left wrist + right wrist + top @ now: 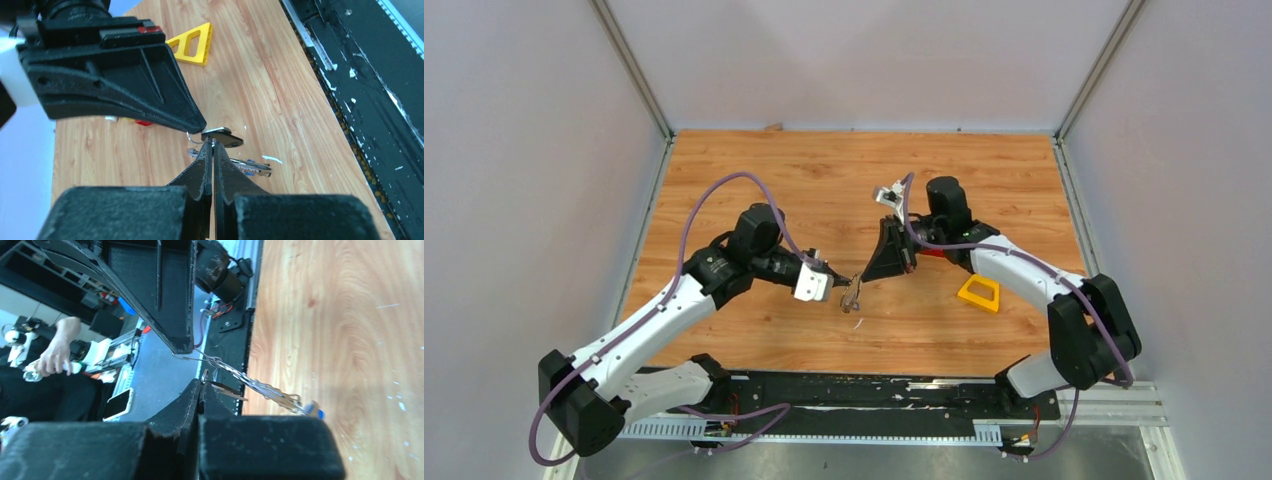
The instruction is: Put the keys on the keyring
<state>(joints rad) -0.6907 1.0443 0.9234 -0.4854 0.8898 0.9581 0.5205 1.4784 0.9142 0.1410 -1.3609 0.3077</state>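
Note:
My left gripper [832,278] and right gripper [865,274] meet tip to tip above the middle of the table. In the left wrist view my left gripper [213,143] is shut on the keyring. The thin silver keyring [192,137] sits just under the right finger's tip. In the right wrist view my right gripper [201,384] is shut on the black-headed key. Small silver keys [260,388] and the blue tag [314,410] hang from the ring, and they dangle between the grippers in the top view [852,297].
A yellow triangular toy frame [979,292] lies on the wood right of the grippers, and it also shows in the left wrist view [194,44]. A red block [144,122] lies behind the right gripper. A black rail [844,392] runs along the near edge.

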